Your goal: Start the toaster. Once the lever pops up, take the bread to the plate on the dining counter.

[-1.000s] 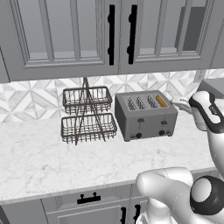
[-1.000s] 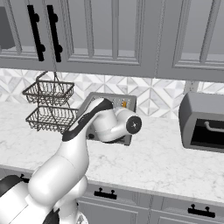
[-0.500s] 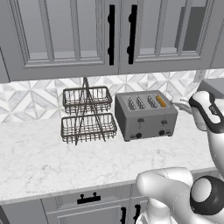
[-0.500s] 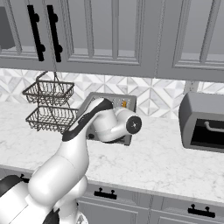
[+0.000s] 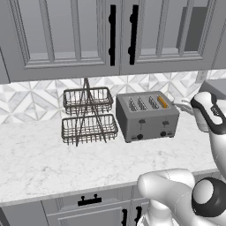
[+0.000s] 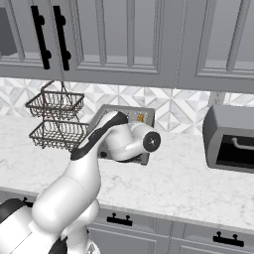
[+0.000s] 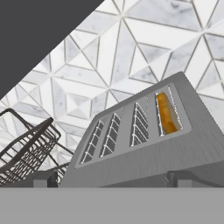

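The grey four-slot toaster (image 5: 148, 117) stands on the marble counter against the tiled wall. A tan-orange bread slice (image 5: 162, 102) sits low in its rightmost slot, and it shows from above too in the hand view (image 7: 167, 113). Two dark levers (image 5: 142, 121) and small knobs are on the toaster's front. My gripper (image 7: 113, 179) hovers just in front of and above the toaster (image 7: 144, 144), open, its tips wide apart with nothing between them. In the right base view my arm covers most of the toaster (image 6: 133, 113). The plate and the dining counter are out of view.
A two-tier wire basket rack (image 5: 88, 117) stands left of the toaster, close beside it (image 7: 26, 148). A grey box appliance (image 6: 230, 141) sits on the counter to the far right. Upper cabinets (image 5: 119, 35) hang overhead. The counter top (image 5: 44, 163) runs to the front.
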You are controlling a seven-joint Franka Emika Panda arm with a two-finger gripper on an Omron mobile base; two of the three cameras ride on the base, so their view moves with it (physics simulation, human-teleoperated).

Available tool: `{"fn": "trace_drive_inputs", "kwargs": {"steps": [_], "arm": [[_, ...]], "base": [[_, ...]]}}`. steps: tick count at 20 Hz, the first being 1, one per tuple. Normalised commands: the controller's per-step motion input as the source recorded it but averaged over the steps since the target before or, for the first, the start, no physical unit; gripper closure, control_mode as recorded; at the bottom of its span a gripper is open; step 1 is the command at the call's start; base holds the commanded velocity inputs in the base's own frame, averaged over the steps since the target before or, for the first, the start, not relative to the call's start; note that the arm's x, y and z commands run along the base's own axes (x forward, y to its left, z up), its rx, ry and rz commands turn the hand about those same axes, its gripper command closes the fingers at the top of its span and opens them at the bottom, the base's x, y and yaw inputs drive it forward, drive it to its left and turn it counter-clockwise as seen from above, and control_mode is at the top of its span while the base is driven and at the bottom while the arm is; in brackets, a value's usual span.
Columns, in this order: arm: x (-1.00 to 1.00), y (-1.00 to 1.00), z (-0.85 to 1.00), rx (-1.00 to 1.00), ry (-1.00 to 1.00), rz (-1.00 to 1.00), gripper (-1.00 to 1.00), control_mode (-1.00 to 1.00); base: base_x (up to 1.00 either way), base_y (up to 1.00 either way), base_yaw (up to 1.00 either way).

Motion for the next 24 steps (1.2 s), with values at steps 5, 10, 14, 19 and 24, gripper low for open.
{"fn": "trace_drive_inputs", "kwargs": {"steps": [5,10,14,19,24], "arm": [[0.0,0.0,0.0,0.0,0.0,0.0,-1.0,-1.0],[0.0,0.0,0.0,0.0,0.0,0.0,-1.0,-1.0],[0.0,0.0,0.0,0.0,0.0,0.0,-1.0,-1.0],[0.0,0.0,0.0,0.0,0.0,0.0,-1.0,-1.0],[0.0,0.0,0.0,0.0,0.0,0.0,-1.0,-1.0]], "base": [[0.0,0.0,0.0],[0.0,0.0,0.0],[0.0,0.0,0.0],[0.0,0.0,0.0],[0.0,0.0,0.0]]}}
